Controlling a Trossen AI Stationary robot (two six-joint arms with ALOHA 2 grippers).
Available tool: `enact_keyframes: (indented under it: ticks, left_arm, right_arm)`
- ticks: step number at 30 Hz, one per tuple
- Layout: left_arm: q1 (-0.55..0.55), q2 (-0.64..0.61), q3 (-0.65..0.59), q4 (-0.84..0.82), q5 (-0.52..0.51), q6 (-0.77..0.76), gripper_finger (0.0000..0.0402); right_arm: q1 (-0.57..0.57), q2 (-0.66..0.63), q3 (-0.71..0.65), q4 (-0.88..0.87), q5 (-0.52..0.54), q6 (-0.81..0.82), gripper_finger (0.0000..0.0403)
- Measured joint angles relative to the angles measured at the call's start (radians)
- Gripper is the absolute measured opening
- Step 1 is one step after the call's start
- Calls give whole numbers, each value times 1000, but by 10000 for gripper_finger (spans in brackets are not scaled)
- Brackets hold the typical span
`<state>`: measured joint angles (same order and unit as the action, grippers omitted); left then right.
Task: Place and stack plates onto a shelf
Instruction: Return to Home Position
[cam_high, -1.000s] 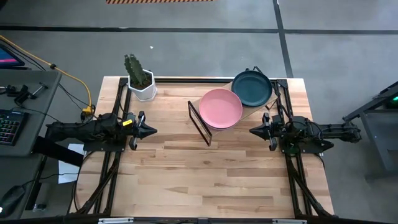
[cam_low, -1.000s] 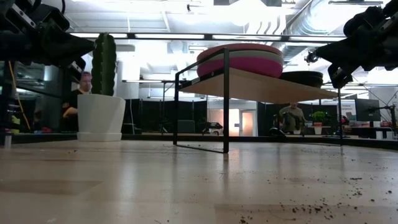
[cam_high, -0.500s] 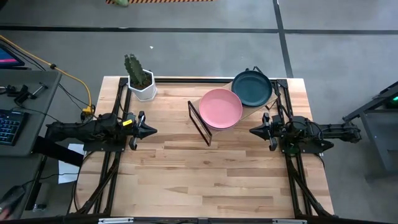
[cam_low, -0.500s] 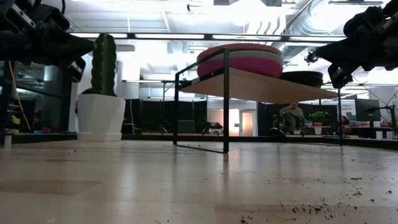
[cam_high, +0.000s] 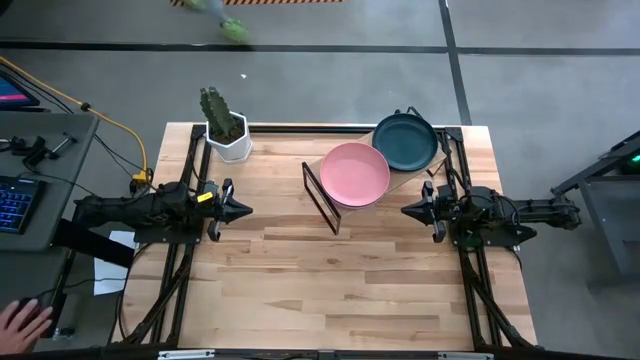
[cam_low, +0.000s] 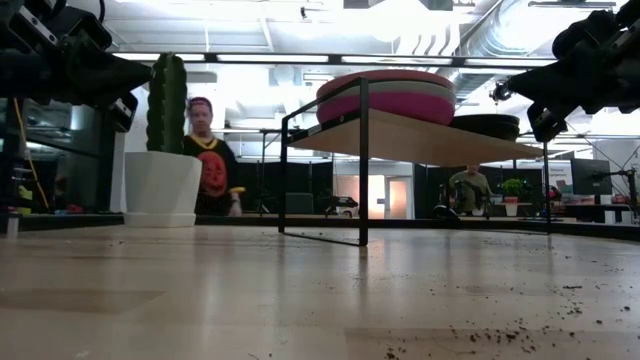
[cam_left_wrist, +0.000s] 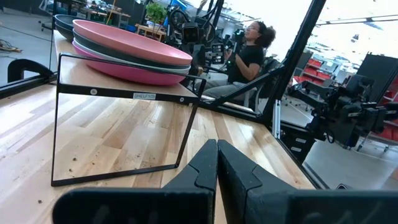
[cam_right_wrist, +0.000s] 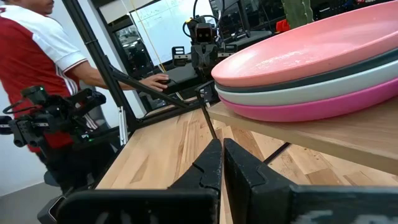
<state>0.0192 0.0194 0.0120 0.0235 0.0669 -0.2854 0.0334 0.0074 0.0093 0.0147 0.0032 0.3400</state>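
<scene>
Shelf (cam_low: 420, 140) slanting toward far-right corner, pink-topped stack (cam_high: 355, 173) and dark plates (cam_high: 405, 143) flat, left tool (cam_high: 246, 210), right tool (cam_high: 405, 210) both pressed together

A potted cactus (cam_high: 225, 128) stands on the table (cam_high: 330, 280).

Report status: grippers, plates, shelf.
Left gripper shut, empty, left of shelf. Right gripper shut, empty, right of it. On it, light pink plate tops one pile, dark green plate the other. Cactus pot stands apart.
</scene>
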Motion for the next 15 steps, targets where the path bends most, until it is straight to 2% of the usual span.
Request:
enact_keyframes:
  ticks: [15]
  left_arm:
    - [0,0,0,0,0,0,0]
  right_arm:
    - [0,0,0,0,0,0,0]
